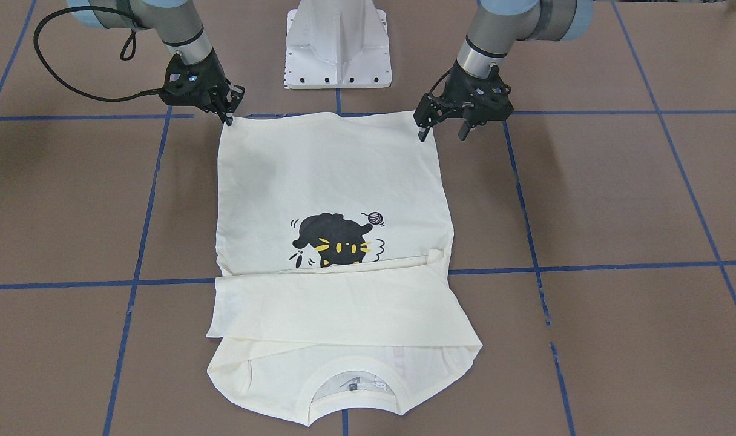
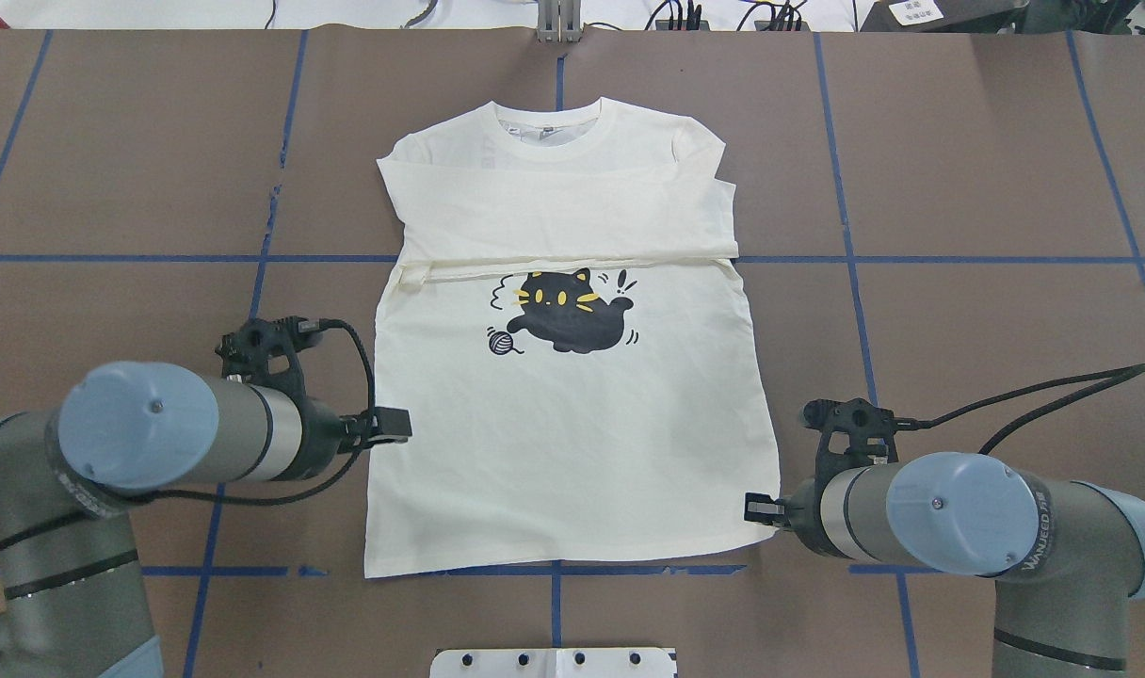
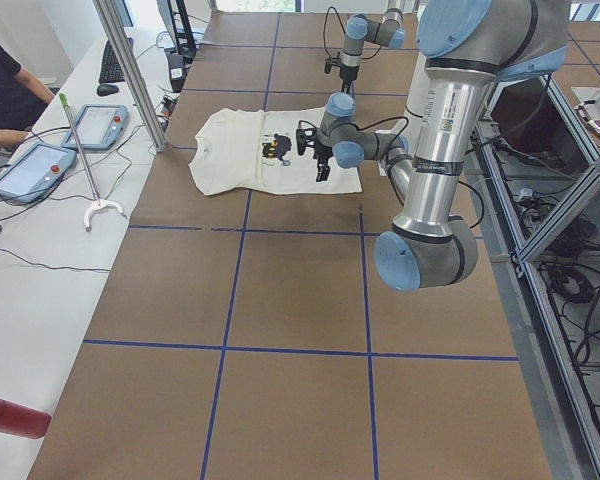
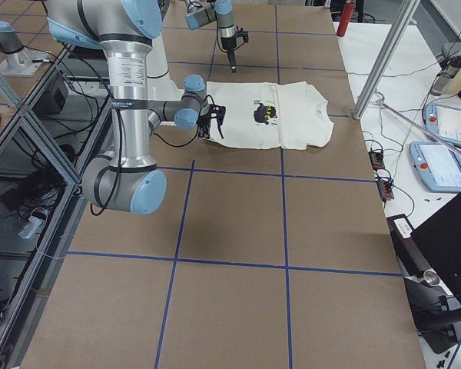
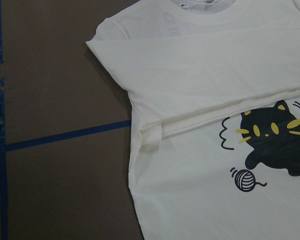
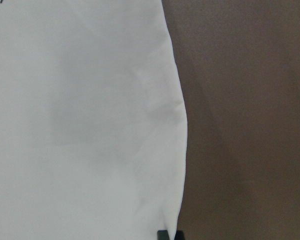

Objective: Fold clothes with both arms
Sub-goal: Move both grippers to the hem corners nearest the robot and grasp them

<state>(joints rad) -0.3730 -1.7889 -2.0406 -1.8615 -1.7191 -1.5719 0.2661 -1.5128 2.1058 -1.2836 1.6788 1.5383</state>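
- Front-facing view: nearest lies the neckline of the cream-white fabric long-sleeve T-shirt with a black cat print (image 1: 319, 175), its hem far off by the pincers. The black two-finger left pincer (image 1: 443, 132) gapes empty, one finger at a hem corner. The black right pincer (image 1: 227, 116) looks closed at the other corner, cloth between unclear. My judgement: take both layers deep before lifting, then raise evenly.
- Overhead view: the T-shirt lies flat between the pincers, its folded sleeves (image 2: 563, 221) beyond them.
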